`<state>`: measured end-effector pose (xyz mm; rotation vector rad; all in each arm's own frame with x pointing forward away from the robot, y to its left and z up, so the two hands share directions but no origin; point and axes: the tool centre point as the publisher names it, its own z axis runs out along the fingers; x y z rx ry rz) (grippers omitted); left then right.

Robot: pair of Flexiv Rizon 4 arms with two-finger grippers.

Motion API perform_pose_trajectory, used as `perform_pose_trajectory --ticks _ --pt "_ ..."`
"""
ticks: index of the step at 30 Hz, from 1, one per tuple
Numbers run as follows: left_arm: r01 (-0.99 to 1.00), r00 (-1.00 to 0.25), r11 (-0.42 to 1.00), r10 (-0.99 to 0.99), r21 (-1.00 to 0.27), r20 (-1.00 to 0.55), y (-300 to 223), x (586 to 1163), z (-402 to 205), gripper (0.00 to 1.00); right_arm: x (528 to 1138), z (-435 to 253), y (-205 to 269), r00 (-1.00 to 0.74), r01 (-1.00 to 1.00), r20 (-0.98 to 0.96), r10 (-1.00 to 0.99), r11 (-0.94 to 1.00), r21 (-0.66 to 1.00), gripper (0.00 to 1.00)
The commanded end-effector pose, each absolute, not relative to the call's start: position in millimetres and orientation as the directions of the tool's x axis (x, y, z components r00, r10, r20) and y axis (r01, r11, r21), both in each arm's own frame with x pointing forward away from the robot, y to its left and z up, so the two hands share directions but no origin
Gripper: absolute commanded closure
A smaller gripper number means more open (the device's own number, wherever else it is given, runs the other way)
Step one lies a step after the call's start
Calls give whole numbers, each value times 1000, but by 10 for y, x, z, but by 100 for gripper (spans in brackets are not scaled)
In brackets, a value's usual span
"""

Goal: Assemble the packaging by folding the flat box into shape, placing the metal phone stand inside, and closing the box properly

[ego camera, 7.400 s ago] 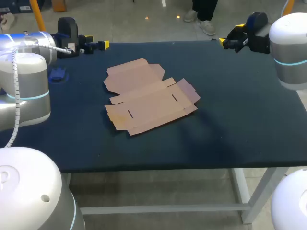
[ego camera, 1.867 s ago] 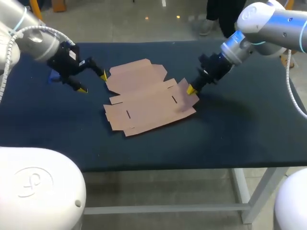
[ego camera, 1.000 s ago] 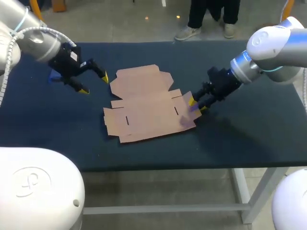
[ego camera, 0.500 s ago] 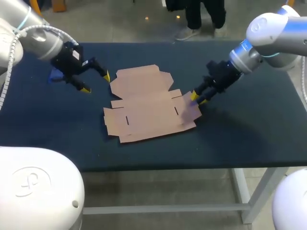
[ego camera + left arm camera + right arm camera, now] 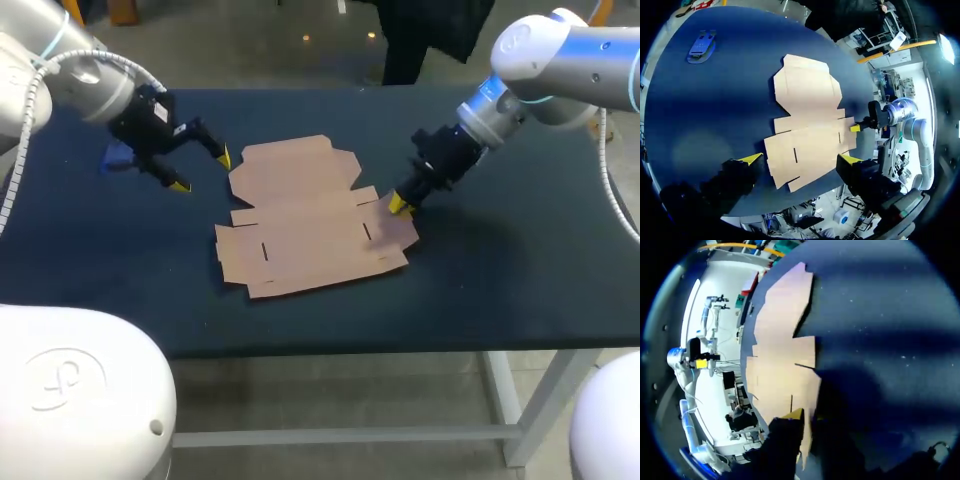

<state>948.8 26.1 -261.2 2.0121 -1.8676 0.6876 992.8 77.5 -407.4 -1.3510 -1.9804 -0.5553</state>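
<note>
Cardboard panels of the flat box (image 5: 310, 235) lie unfolded mid-counter (image 5: 500, 290). At its right flap sits the right pincer (image 5: 399, 205); whether it grips, I cannot tell. Beside the box's far-left corner the left pincer (image 5: 201, 172) hangs spread wide, holding nothing. Beyond it lies the blue phone stand (image 5: 702, 45).

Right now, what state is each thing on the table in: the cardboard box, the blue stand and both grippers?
Flat brown cardboard box: unfolded, lying flat on the dark blue table.
Small blue phone stand: on the table, outside the box.
Left gripper: open, holding nothing.
Right gripper: at the box's right flap; nearly shut.
</note>
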Motion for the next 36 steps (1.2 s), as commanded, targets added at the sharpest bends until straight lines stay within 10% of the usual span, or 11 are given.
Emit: perform_pose_trajectory --ticks 1,36 --pt "-991 38 -102 -844 -91 535 271 9495 -2602 0 9979 -4098 737 -229 872 746 625 473 -128 100" --pt "-994 -7 -53 -840 -96 542 327 9379 -2632 0 9403 -3919 755 -145 986 803 579 153 68 100"
